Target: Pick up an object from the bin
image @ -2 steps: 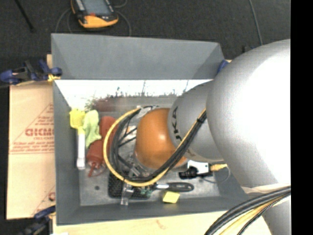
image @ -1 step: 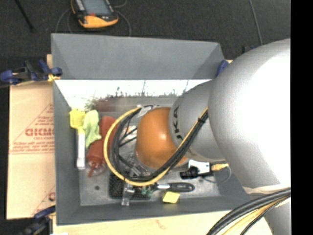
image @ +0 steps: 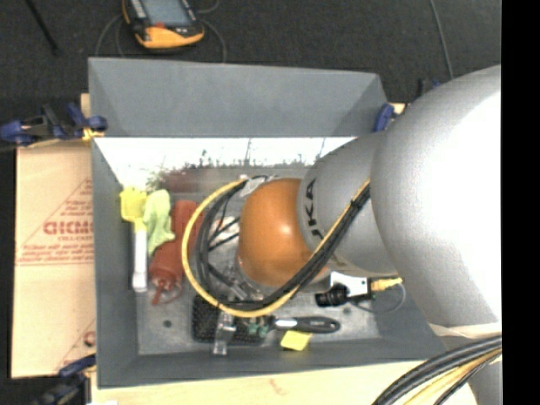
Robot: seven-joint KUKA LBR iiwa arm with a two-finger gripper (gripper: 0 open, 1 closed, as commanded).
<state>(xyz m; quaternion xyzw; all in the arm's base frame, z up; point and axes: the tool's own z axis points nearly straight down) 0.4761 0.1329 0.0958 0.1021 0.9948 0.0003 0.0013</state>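
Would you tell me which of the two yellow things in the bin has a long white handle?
The yellow-headed tool by the left wall, beside the green thing; the small yellow block by the lower wall has no handle.

Floor (image: 278, 24): a dark, matt, finely textured covering. It shows beyond the far wall of the bin (image: 236, 99), on the far side of the arm's orange wrist cover (image: 270, 230).

A handheld device (image: 163, 19) with an orange-and-black casing and a pale screen lies flat on the floor, beyond and to the left of the wrist cover and well apart from it. A thin cable (image: 103, 30) loops round it.

A light grey cable (image: 437, 19) crosses the floor beyond and to the right.

Lighting: overhead, even.
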